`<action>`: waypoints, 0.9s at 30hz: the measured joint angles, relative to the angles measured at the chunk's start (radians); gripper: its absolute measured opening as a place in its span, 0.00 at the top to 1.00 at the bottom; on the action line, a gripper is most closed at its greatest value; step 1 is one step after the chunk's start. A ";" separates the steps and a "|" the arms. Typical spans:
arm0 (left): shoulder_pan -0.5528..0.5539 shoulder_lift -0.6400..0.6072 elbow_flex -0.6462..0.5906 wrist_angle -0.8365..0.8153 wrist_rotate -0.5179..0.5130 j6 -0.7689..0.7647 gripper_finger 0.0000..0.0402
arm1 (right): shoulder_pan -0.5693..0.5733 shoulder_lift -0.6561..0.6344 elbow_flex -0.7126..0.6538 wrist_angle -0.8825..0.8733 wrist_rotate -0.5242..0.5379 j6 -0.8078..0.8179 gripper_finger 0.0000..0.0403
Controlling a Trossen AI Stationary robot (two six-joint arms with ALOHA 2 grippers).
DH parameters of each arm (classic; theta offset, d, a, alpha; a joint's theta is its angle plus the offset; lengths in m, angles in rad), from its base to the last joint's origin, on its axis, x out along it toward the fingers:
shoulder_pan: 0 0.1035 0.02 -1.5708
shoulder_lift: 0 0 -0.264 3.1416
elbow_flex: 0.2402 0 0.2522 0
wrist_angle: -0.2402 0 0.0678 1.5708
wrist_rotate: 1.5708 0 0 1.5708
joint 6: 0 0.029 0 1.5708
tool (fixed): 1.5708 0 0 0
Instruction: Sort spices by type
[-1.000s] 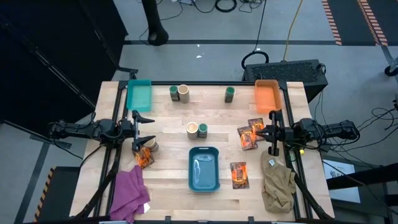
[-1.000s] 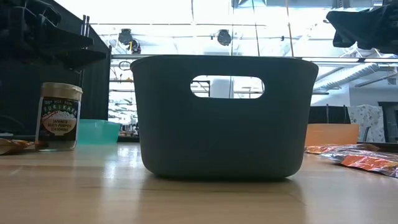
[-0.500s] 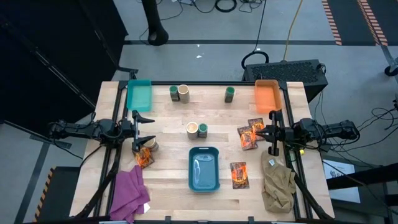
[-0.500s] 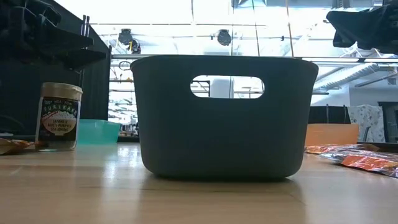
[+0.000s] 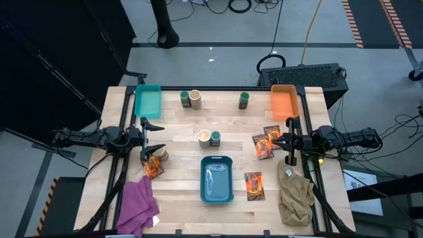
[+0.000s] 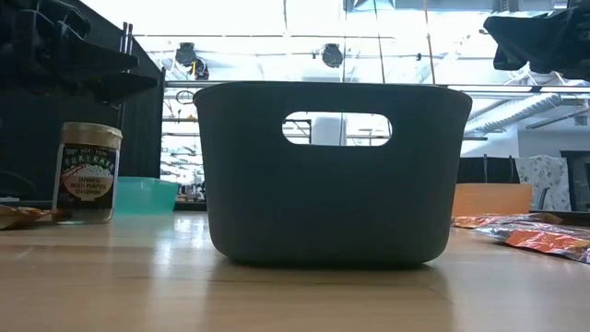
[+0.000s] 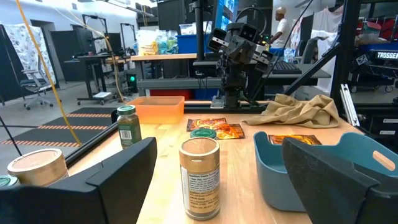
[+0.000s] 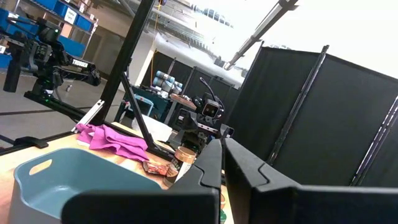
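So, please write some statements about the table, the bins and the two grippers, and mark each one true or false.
1. The left gripper is open. True.
2. The blue bin holds a green jar. False: no jar shows inside it in the high view.
3. The right gripper is shut and holds nothing. True.
4. The purple cloth lies inside the teal bin. False: it lies at the table's near left corner, away from that bin.
5. An orange-and-black packet lies just right of the blue bin. True.
6. The orange bin stands at the table's far left. False: it is at the far right.
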 joint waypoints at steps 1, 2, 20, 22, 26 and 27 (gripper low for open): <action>0.000 0.000 0.000 0.000 0.000 0.000 0.13 | 0.000 0.000 0.000 0.000 0.000 0.000 1.00; 0.000 0.000 0.000 0.000 0.000 0.000 0.13 | 0.000 0.000 0.000 0.000 0.000 0.000 1.00; 0.000 0.000 0.000 0.029 -0.009 0.000 0.13 | 0.000 0.000 0.000 0.000 0.000 0.000 1.00; 0.000 0.000 0.000 0.051 -0.001 -0.014 0.13 | 0.000 0.000 0.000 0.000 0.000 0.000 1.00; 0.000 0.000 0.000 0.106 0.093 -0.242 0.13 | 0.000 0.000 0.000 0.003 0.002 -0.016 1.00; 0.000 0.000 0.000 0.145 0.097 -0.258 0.13 | -0.001 0.000 0.000 0.012 0.013 -0.012 1.00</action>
